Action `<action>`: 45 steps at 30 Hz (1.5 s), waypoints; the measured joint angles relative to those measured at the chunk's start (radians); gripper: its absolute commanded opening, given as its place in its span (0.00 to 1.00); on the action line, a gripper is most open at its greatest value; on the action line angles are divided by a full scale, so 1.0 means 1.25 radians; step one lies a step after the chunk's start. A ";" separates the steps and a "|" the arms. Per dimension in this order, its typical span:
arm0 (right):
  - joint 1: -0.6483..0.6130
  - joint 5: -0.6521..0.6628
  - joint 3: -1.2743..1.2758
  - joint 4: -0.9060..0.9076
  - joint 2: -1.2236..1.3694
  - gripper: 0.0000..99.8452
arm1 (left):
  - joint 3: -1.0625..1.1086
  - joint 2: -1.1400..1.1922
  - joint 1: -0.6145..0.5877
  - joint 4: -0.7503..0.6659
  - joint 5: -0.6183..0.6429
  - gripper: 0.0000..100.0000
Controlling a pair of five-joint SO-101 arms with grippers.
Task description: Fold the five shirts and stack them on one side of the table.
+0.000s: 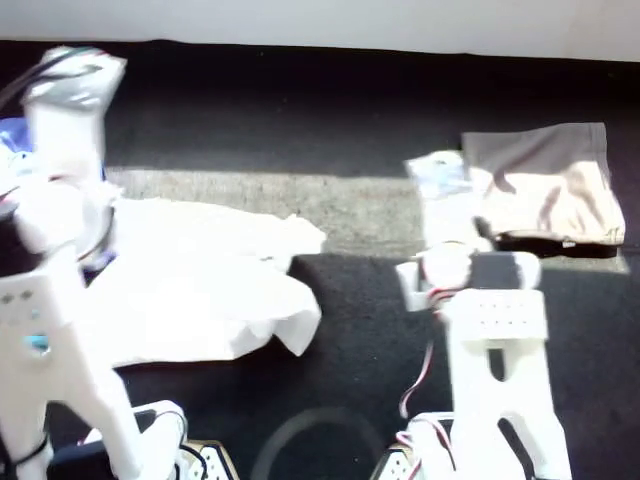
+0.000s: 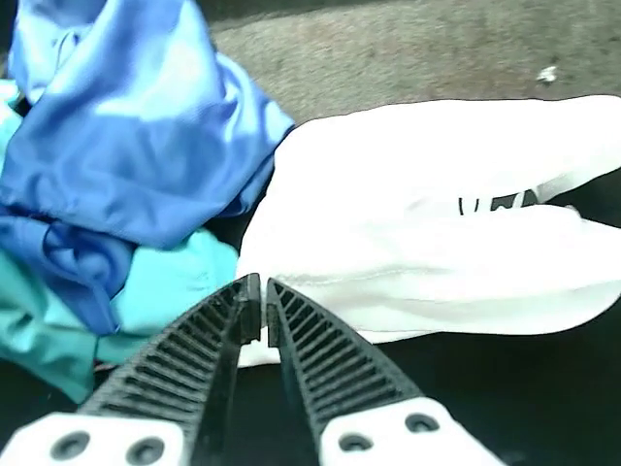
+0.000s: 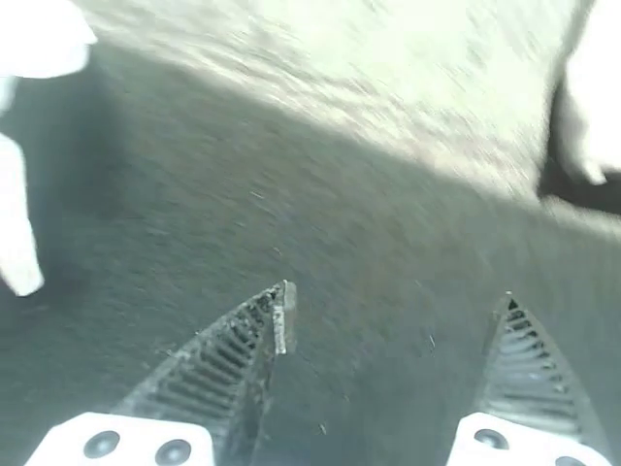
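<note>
Items on the table, as seen from beside it:

1. Table [image 1: 360, 330]: dark, matte surface. A band of sunlight [image 1: 350, 205] runs across its middle.
2. White shirt [image 1: 200, 280]: unfolded and rumpled, spread over the left half of the table, partly in the sun. One edge is curled up toward the centre. In the left wrist view the same white shirt [image 2: 437, 243] shows a small dark print.
3. Blue shirt [image 2: 126, 126]: shiny, bunched in a heap and touching the white shirt's edge. A scrap of the blue shirt [image 1: 10, 135] shows at the far left of the high view.
4. Teal shirt [image 2: 165, 286]: crumpled under and beside the blue one.
5. Folded stack, right side of the table, well apart from the loose shirts. A tan shirt [image 1: 550, 185] lies folded flat on top, with a dark shirt [image 1: 555, 243] showing along the near edge beneath it.
6. Left arm [image 1: 50, 300]: stands over the left side, by the heap.
7. Left gripper [image 2: 262, 283]: jaws drawn together with only a sliver between the tips, nothing held. It hangs above the spot where the teal and white shirts meet.
8. Right arm [image 1: 490, 330]: stands at the right, just in front of the stack.
9. Right gripper [image 3: 395, 301]: jaws spread wide and empty, hanging above bare dark table at the edge of the sunlit strip.
</note>
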 measured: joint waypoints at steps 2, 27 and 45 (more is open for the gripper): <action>-0.066 -0.009 0.000 -0.048 0.004 0.30 | 0.041 -0.016 -0.080 0.000 -0.037 0.01; -0.442 -0.129 -0.533 0.099 0.605 0.31 | 0.142 -0.018 -0.241 0.000 -0.104 0.01; -0.443 -0.129 -0.730 0.063 0.814 0.01 | 0.142 -0.018 -0.241 0.000 -0.104 0.01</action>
